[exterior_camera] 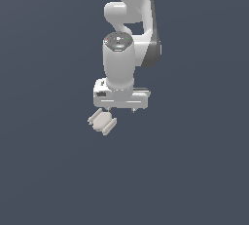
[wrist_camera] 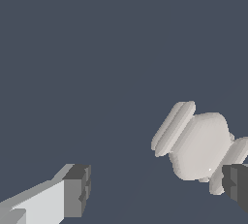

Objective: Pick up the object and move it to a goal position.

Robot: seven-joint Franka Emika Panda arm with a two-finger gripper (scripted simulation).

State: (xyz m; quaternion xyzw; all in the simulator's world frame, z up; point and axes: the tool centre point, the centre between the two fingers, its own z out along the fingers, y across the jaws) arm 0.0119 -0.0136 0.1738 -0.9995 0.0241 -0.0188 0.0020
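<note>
The glossy white robot gripper point(wrist_camera: 157, 189) hangs spread wide, empty. The small pale beige ridged block point(wrist_camera: 199, 145) lies off-centre, crowding one dark fingertip pad point(wrist_camera: 236, 184). Closing from here would likely nudge or twist it instead of clamping it squarely.

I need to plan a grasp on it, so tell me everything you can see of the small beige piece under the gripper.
The beige piece is a pale, matte-looking blocky body with rounded raised ridges at both ends, like a short spool. It lies skewed on the dark surface, below the open gripper. In the wrist view it sits off-centre between the fingers, close to the dark pad of one finger, which overlaps one ridge; contact cannot be told. Nothing holds it.
</note>
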